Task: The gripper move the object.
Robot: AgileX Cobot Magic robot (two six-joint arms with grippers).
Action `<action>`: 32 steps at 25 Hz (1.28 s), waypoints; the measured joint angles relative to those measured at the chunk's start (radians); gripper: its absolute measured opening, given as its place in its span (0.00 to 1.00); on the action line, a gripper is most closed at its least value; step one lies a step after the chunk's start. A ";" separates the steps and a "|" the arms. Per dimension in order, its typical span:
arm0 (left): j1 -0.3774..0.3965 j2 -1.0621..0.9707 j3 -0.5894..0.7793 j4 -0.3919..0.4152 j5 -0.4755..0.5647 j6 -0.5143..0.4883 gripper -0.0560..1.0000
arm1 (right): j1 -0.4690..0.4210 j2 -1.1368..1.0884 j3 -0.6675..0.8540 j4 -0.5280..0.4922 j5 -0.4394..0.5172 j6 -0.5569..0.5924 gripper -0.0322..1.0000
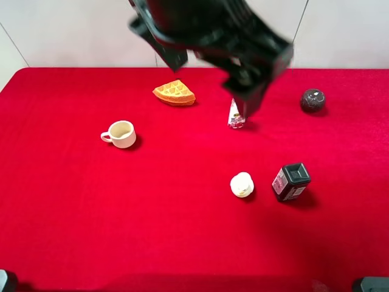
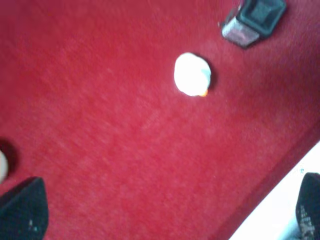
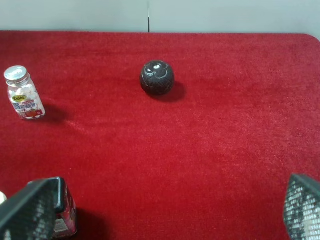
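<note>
- Bench (image 1: 73, 231) is covered w/ red cloth; all items are seen resting on it, apart from each other.
- The object (image 1: 242, 184), a small cream-white lumpy figurine, is seen right of centre on the near half of the bench; a touch of orange is visible on it in the left wrist view (image 2: 192, 74).
- Just beside it, to its right, a dark jar (image 1: 290, 182) w/ a black square lid is seen standing upright; not touching the object.
- A cream mug (image 1: 120, 134) is seen left of centre, well apart from the object, handle to the left.
- A waffle wedge (image 1: 174, 93) is seen farther back, approx. centre-left.
- A small clear bottle (image 1: 236, 115) w/ a label is seen upright, far of the object; its top is partly hidden by the arm in the exterior view.
- A dark round ball (image 1: 312, 100) is seen at far right.
- Left gripper (image 2: 165, 212): only two dark tips are seen at the frame edges, set wide apart, nothing between them. It is held above the bench, clear of the object.
- Right gripper (image 3: 165, 210): tips likewise seen at opposite frame edges, jaws wide, nothing held.
- In the exterior view a blurred black arm (image 1: 213, 36) is seen over the far part of the bench.
</note>
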 joint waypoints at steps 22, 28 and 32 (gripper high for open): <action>0.000 -0.535 0.308 0.139 0.000 0.076 0.99 | 0.000 0.000 0.000 0.000 0.000 0.000 0.70; 0.027 -0.662 0.413 0.140 0.000 0.075 0.99 | 0.000 0.000 0.000 0.000 0.000 0.000 0.70; 0.141 -0.742 0.499 0.103 0.000 0.075 0.99 | 0.000 0.000 0.000 0.000 0.000 0.000 0.70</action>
